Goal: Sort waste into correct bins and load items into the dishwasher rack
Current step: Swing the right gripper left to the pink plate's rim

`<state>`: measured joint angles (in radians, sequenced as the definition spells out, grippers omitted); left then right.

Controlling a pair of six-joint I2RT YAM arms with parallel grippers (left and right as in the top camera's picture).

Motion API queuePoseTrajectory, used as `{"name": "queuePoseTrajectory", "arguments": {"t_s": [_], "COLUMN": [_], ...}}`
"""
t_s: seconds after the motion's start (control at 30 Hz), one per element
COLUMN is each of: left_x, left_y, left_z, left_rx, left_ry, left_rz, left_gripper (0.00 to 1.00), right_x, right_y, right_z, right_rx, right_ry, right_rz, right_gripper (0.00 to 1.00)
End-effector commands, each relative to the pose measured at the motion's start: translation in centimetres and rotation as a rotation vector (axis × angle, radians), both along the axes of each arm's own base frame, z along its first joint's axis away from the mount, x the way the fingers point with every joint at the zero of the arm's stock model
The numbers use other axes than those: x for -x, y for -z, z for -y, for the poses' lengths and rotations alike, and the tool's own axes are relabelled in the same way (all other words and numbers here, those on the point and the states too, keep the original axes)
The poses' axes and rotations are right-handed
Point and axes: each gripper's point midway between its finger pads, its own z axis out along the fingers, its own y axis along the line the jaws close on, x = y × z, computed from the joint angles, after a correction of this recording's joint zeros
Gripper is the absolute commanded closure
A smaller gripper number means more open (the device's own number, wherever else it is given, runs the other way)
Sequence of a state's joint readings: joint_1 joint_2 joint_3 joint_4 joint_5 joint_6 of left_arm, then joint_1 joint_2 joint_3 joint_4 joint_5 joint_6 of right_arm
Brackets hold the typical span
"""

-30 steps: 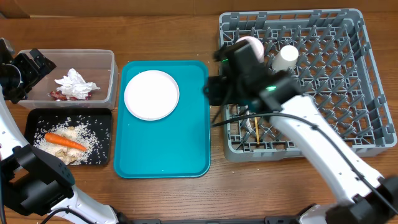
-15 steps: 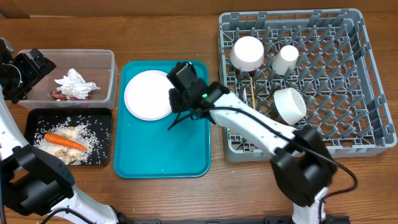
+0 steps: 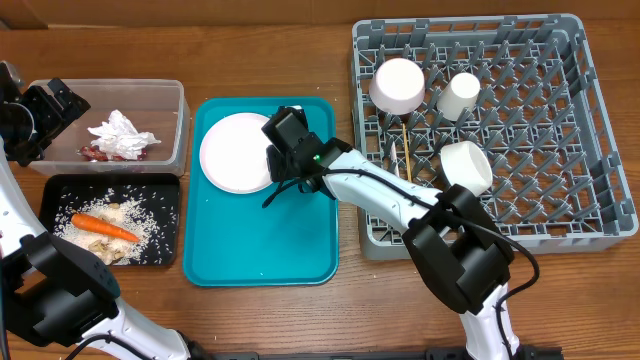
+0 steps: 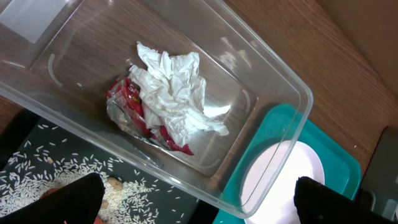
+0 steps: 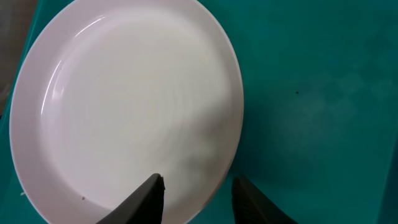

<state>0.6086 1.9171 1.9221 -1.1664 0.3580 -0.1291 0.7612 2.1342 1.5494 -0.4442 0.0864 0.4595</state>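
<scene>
Right gripper (image 5: 198,198) is hovering half-open over the right rim of the large white plate (image 3: 235,150), one finger above the plate and the other above the teal tray (image 3: 260,240), gripping nothing. Left gripper (image 3: 45,115) is hanging wide open and empty by the clear tub (image 3: 181,100). The dishwasher rack (image 3: 590,130) is holding a white bowl (image 3: 398,85) and a white cup (image 3: 461,95). The plate is lying flat on the teal tray. The napkin (image 4: 174,87) is sitting on the red wrapper (image 4: 127,102) in the tub. The carrot (image 3: 105,227) is lying among rice (image 3: 150,225) in the black tray (image 3: 60,185).
</scene>
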Motion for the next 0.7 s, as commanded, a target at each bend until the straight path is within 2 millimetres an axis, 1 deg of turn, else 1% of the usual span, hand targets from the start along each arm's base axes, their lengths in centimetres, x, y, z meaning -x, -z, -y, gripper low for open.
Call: {"name": "queuePoseTrajectory", "arguments": {"t_s": [0.0, 0.17, 0.33, 0.4, 0.47, 0.5, 0.67], "left_x": [-0.1, -0.1, -0.1, -0.1, -0.1, -0.1, -0.1], "left_y": [0.4, 0.4, 0.4, 0.4, 0.4, 0.4, 0.4], "left_z": [0.2, 0.2, 0.2, 0.2, 0.2, 0.2, 0.2], "left_rx": [0.007, 0.007, 0.007, 0.007, 0.007, 0.007, 0.007], "left_ry": [-0.002, -0.002, -0.002, -0.002, -0.002, -0.002, -0.002], "left_rz": [-0.010, -0.010, -0.010, -0.010, -0.010, -0.010, -0.010], "left_gripper": [0.00, 0.00, 0.00, 0.00, 0.00, 0.00, 0.00], "right_x": [-0.5, -1.1, -1.2, -1.3, -1.4, -1.4, -1.4], "right_y": [1.4, 2.7, 3.0, 2.9, 2.8, 2.8, 2.6], "right_z": [-0.1, 0.6, 0.5, 0.4, 0.3, 0.3, 0.3], "right_rx": [0.030, 0.075, 0.076, 0.070, 0.064, 0.062, 0.061], "right_ry": [0.018, 0.049, 0.049, 0.049, 0.049, 0.049, 0.049], "right_rz": [0.011, 0.031, 0.030, 0.035, 0.040, 0.042, 0.044], "right_gripper": [0.61, 0.61, 0.61, 0.63, 0.71, 0.73, 0.74]}}
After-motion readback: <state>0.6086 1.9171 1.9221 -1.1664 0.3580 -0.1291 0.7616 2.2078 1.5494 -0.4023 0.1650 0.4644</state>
